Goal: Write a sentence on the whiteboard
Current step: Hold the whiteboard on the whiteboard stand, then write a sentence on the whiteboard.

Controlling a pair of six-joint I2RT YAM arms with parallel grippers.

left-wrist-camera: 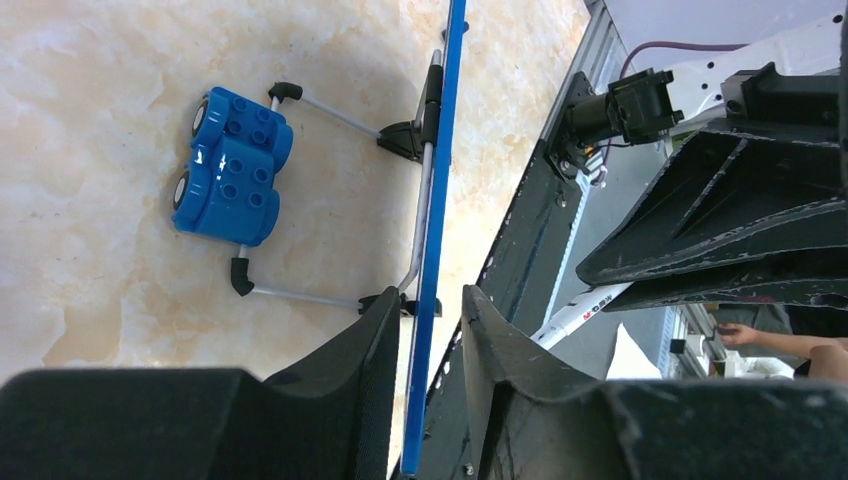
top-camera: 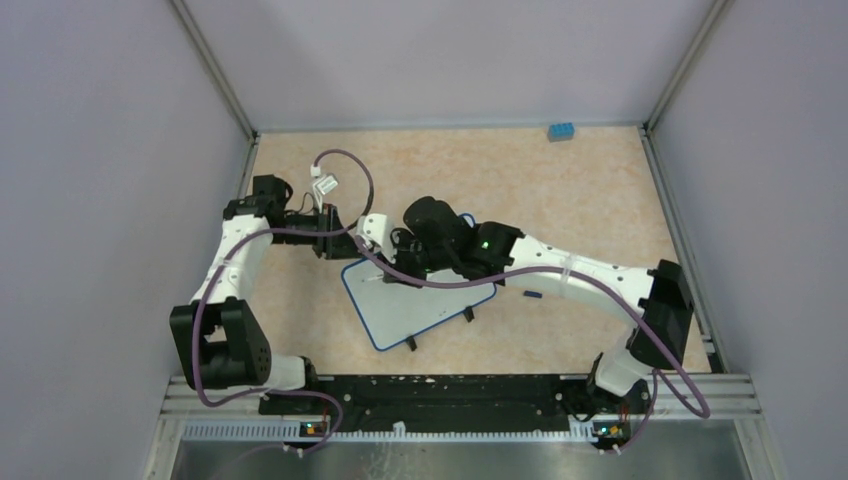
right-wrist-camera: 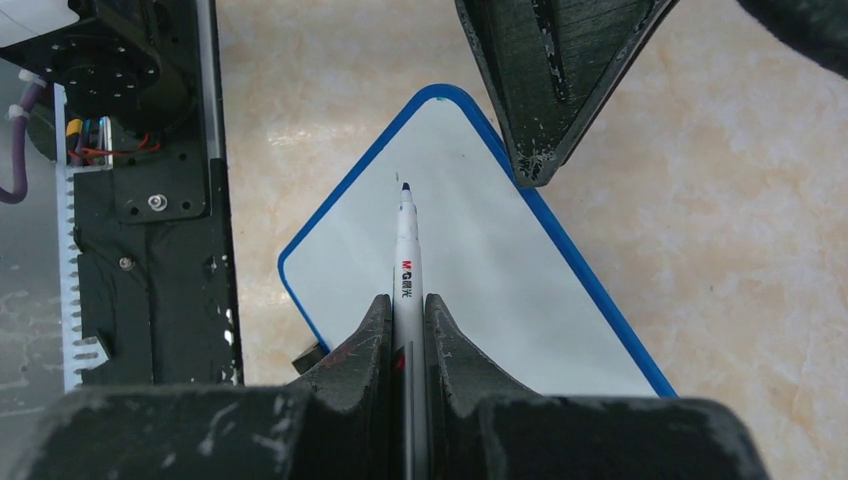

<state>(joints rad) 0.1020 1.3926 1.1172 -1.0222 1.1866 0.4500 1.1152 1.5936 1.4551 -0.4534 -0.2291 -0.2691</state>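
Observation:
The whiteboard [top-camera: 440, 305] lies tilted in the middle of the table, white with a blue rim [right-wrist-camera: 560, 240]. No sentence shows on it; its face looks blank apart from a tiny speck by the pen tip. My right gripper [right-wrist-camera: 408, 298] is shut on a white marker [right-wrist-camera: 407, 250], and its dark tip hovers at the board's upper left part. My left gripper [left-wrist-camera: 432, 292] straddles the board's blue edge [left-wrist-camera: 445, 120] at its far left corner [top-camera: 345, 262]. Its jaws are open, with a visible gap beside the rim.
A blue wheeled toy block [left-wrist-camera: 232, 165] lies on the table at the far right edge. The black base rail [top-camera: 450, 395] runs along the near edge, and grey walls close in both sides.

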